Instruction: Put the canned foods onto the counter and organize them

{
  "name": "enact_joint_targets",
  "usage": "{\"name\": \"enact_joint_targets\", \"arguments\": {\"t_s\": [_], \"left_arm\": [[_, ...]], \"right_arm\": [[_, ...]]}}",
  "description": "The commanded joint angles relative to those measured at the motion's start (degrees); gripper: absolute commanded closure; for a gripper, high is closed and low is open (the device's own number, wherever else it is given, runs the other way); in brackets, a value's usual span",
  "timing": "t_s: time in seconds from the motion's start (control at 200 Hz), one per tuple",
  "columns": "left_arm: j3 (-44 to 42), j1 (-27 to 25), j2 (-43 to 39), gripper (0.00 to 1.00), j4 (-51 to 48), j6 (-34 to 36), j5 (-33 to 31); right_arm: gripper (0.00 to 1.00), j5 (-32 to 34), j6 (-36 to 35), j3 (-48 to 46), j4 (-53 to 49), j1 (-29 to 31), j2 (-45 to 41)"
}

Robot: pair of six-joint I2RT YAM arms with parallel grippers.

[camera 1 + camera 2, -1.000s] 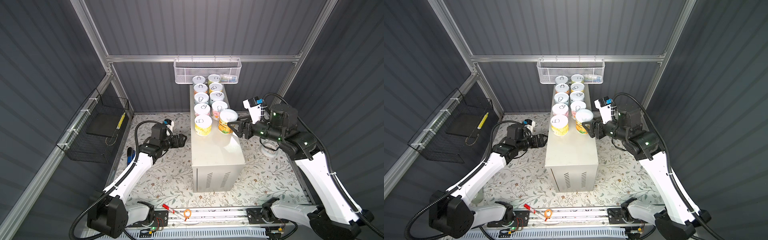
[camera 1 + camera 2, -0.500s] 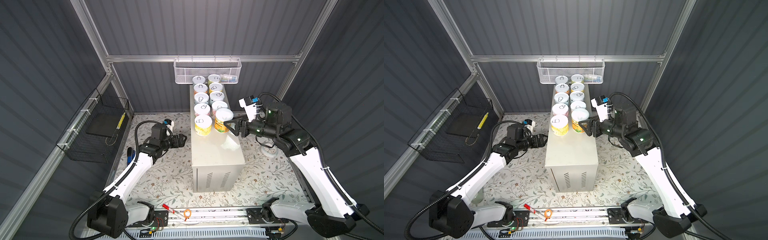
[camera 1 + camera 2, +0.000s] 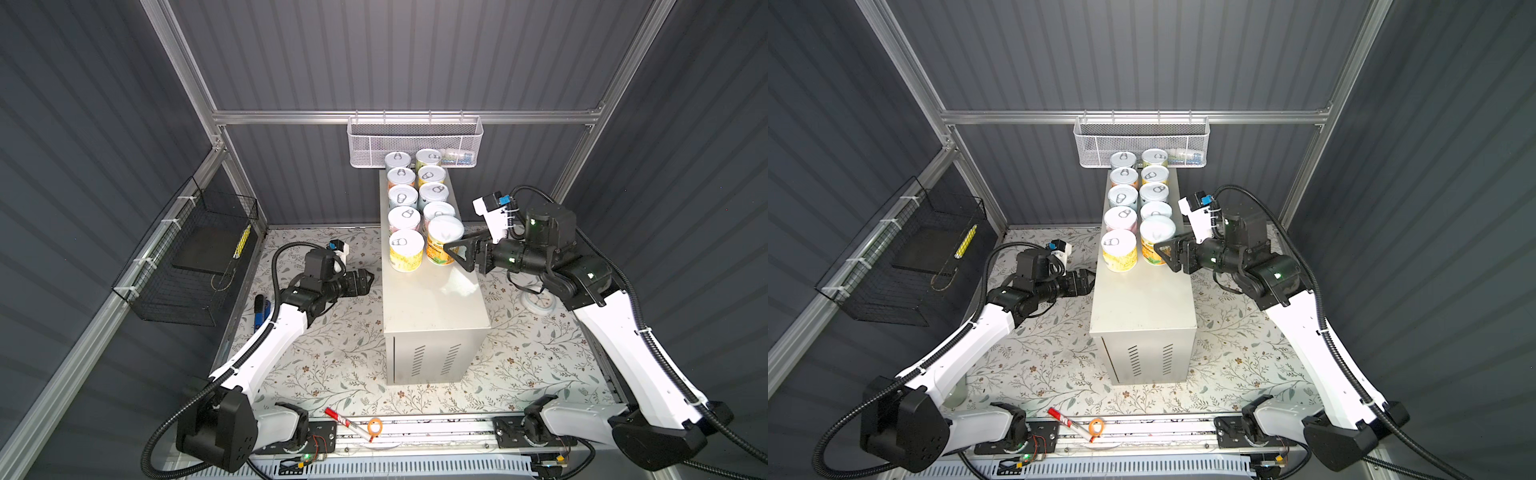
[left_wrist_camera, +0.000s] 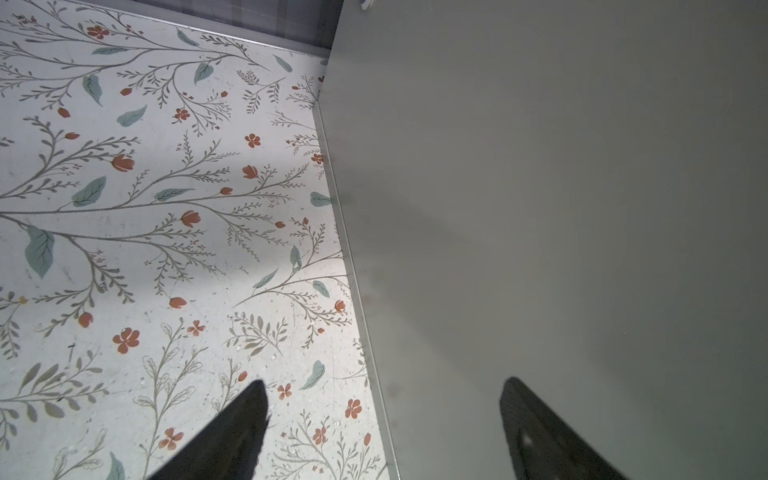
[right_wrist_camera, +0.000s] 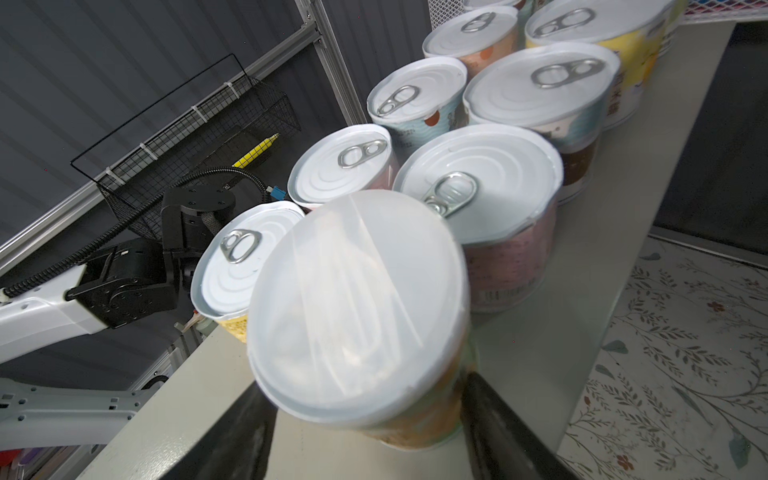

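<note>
The counter (image 3: 432, 303) is a long beige box on the floral floor. Several cans stand on it in two rows, with a yellow-labelled can (image 3: 406, 251) at the front of the left row. A white-lidded can (image 3: 441, 232) with an orange and green label stands at the front of the right row, beside the yellow one. My right gripper (image 3: 453, 245) is shut on this can (image 5: 357, 307), a finger (image 5: 490, 415) on each side of its body. My left gripper (image 3: 368, 278) hangs open and empty beside the counter's left wall (image 4: 540, 208).
A white mesh basket (image 3: 415, 141) hangs on the back wall above the far cans. A black wire basket (image 3: 195, 257) hangs on the left wall. A white clock-like disc (image 3: 540, 303) lies on the floor under my right arm. A red marker (image 3: 349, 424) and an orange ring (image 3: 375, 426) lie by the front rail.
My right gripper has moved the white-lidded can a little leftward, at the front of the right row beside the yellow can. The left arm has not moved.
</note>
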Motion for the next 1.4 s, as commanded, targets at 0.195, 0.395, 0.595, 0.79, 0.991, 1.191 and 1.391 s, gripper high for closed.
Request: {"name": "enact_joint_targets", "arguments": {"t_s": [0.195, 0.395, 0.595, 0.79, 0.991, 1.191, 1.391], "left_arm": [[0.8, 0.2, -0.5, 0.06, -2.4, 0.4, -6.0], [0.0, 0.3, -2.9, 0.00, -4.1, 0.2, -9.3], [-4.1, 0.3, -7.6, 0.01, -3.9, -2.2, -18.1], [-11.7, 0.2, -12.4, 0.00, 1.4, -3.2, -30.0], [-22.6, 0.2, -15.4, 0.00, 17.0, -0.6, -37.1], [-25.1, 0.2, -9.9, 0.00, 22.7, 1.8, -43.9], [-30.2, 0.3, -5.1, 0.01, 34.5, 5.5, -50.0]], "right_arm": [[0.14, 10.8, -2.0, -3.6, -1.9, -0.2, -6.5], [0.01, 18.7, -2.1, -9.1, -4.2, -2.0, -14.1], [0.01, 22.0, -0.9, -18.9, -2.5, -5.1, -19.3], [0.01, 36.7, -1.5, -35.1, 9.9, -6.0, -21.0], [0.01, 43.6, -1.4, -47.7, 24.7, -7.5, -20.0], [0.01, 46.7, 0.2, -51.9, 30.0, -8.6, -14.8], [0.01, 51.3, -1.6, -58.6, 40.2, -9.4, -11.8]]}}
